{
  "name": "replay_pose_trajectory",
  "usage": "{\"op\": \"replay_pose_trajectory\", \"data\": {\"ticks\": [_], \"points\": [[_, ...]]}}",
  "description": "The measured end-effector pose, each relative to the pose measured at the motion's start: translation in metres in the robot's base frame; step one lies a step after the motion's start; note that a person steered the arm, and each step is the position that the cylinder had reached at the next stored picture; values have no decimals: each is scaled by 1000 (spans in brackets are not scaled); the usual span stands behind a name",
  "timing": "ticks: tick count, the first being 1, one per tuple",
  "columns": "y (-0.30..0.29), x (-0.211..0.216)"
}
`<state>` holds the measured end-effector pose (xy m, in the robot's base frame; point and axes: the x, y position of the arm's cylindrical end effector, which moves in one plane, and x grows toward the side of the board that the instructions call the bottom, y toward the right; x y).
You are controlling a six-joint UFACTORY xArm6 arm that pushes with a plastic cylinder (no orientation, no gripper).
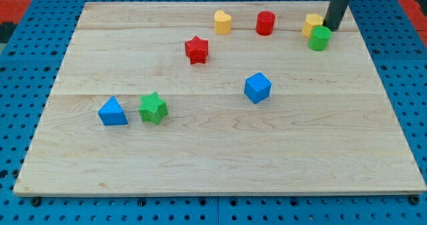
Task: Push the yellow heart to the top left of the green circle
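Note:
The green circle (319,39) stands near the board's top right. A yellow block (311,24), its shape unclear, touches it at its upper left. My tip (331,29) is down on the board just right of that yellow block and just above and right of the green circle, close to both. A second yellow block, which looks like the yellow heart (222,21), stands alone at the top middle, far to the view's left of the green circle.
A red cylinder (265,23) stands between the two yellow blocks. A red star (197,49) is left of centre. A blue cube (257,87) is at the middle. A blue triangle (112,111) and a green star (153,108) sit at the lower left. The board's right edge (383,71) is near my tip.

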<state>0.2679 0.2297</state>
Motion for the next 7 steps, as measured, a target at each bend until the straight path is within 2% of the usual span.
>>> {"op": "replay_pose_trajectory", "data": {"ticks": [1,2,4,5,6,7], "points": [[21,28],[12,64],[-28,69],[-19,51],[-41,42],[-107,54]]}}
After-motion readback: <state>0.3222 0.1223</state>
